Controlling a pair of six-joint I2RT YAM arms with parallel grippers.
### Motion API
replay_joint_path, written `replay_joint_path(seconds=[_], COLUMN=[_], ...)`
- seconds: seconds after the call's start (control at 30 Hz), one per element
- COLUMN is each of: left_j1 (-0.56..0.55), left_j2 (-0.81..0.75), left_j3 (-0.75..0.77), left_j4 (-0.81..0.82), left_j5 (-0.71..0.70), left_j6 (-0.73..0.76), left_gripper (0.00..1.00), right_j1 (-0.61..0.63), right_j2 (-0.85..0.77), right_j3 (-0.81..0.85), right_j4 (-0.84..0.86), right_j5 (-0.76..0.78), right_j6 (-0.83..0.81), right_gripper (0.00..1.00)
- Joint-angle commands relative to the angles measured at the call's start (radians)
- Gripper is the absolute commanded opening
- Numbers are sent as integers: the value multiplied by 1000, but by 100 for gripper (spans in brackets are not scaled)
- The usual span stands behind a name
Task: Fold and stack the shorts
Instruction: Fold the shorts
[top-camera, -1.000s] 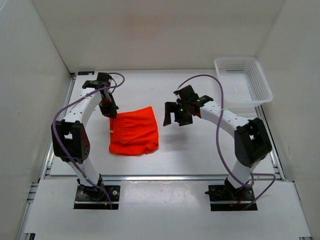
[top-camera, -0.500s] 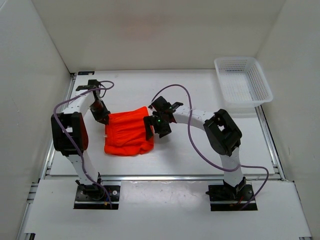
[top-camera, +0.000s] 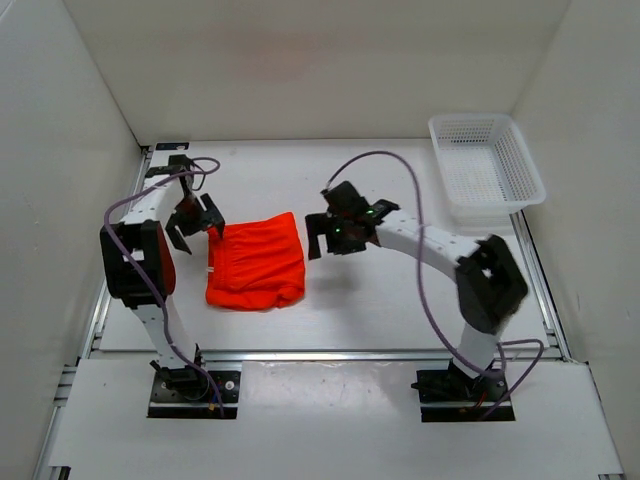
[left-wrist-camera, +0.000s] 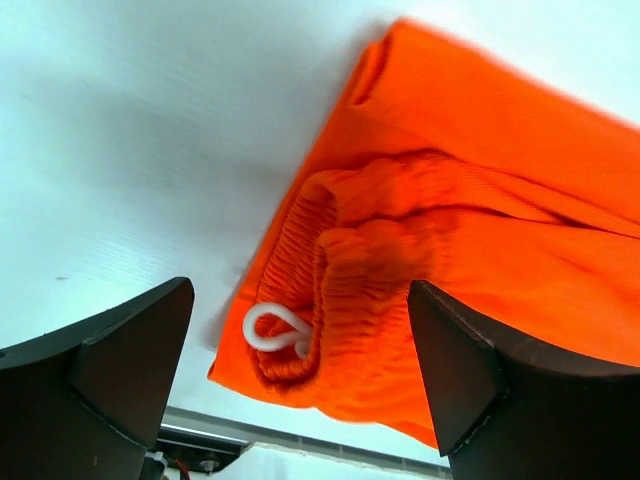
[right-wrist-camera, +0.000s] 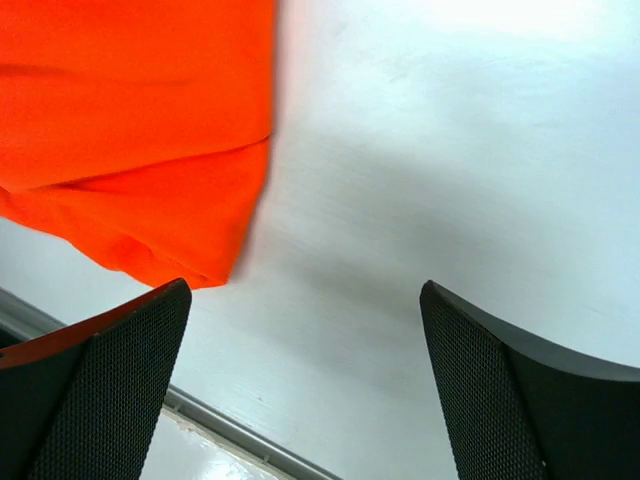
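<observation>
The bright orange shorts (top-camera: 256, 262) lie folded on the white table, left of centre. My left gripper (top-camera: 194, 228) hovers open just off their left edge, holding nothing. In the left wrist view the gathered waistband and a white drawstring loop (left-wrist-camera: 277, 328) sit between the spread fingers of the left gripper (left-wrist-camera: 300, 335), with the shorts (left-wrist-camera: 480, 220) stretching away behind. My right gripper (top-camera: 331, 242) hangs open a little to the right of the shorts. In the right wrist view the right gripper (right-wrist-camera: 305, 335) is over bare table, the shorts (right-wrist-camera: 140, 120) at upper left.
A white mesh basket (top-camera: 486, 168) stands at the back right corner. White walls enclose the table on three sides. A metal rail (top-camera: 320, 352) runs along the table's near edge, with both arm bases in front of it.
The left gripper has opened, let go of the shorts' waistband edge and drawn back slightly. The right gripper reached to the shorts' right edge, then pulled back to the right. The shorts shifted slightly left.
</observation>
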Motion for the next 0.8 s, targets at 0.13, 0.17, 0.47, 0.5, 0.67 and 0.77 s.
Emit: replay_joint_path(seconds=[0.13, 0.17, 0.47, 0.5, 0.67, 0.77], left_j1=[17, 17, -25, -38, -61, -71], left_j2=[-294, -316, -529, -581, -711, -780], left_j3=[93, 76, -158, -171, -180, -189], left_j4=[-44, -44, 52, 65, 83, 92], left_j5=[-59, -70, -30, -20, -20, -20], left_j6=[-16, -16, -56, -56, -47, -47], left_gripper=[100, 100, 82, 82, 97, 100], right_j1=[-146, -163, -370, -379, -401, -401], right_j2=[-444, -476, -731, -731, -768, -768], right_j3=[-131, -157, -229, -241, -260, -271], right_j4=[-99, -112, -276, -289, -298, -307], right_j5=[305, 328, 512, 526, 538, 538], right_j6=[-28, -28, -18, -18, -18, -9], right_gripper=[100, 100, 100, 100, 100, 99])
